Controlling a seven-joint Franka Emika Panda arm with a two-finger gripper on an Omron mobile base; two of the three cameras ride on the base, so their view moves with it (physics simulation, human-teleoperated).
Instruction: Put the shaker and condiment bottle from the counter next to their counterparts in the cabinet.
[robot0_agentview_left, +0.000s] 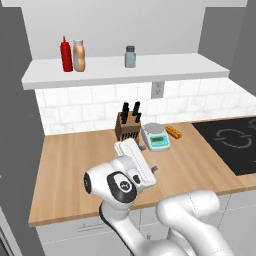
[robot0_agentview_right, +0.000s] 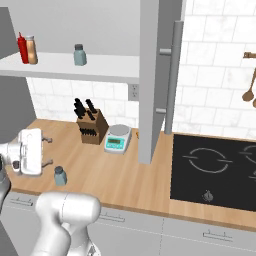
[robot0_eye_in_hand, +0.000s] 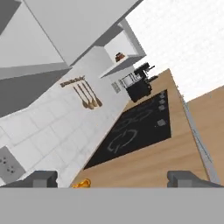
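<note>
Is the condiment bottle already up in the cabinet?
Yes. The condiment bottle stands upright on the cabinet shelf, right beside the red squeeze bottle.

Tan-orange condiment bottle (robot0_agentview_left: 79, 55) — blue-grey shaker (robot0_agentview_right: 60, 176)

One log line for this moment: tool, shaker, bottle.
tool: open, empty, low over counter | blue-grey shaker with dark cap: on light-wood counter | tan-orange bottle: on white cabinet shelf beside red squeeze bottle
</note>
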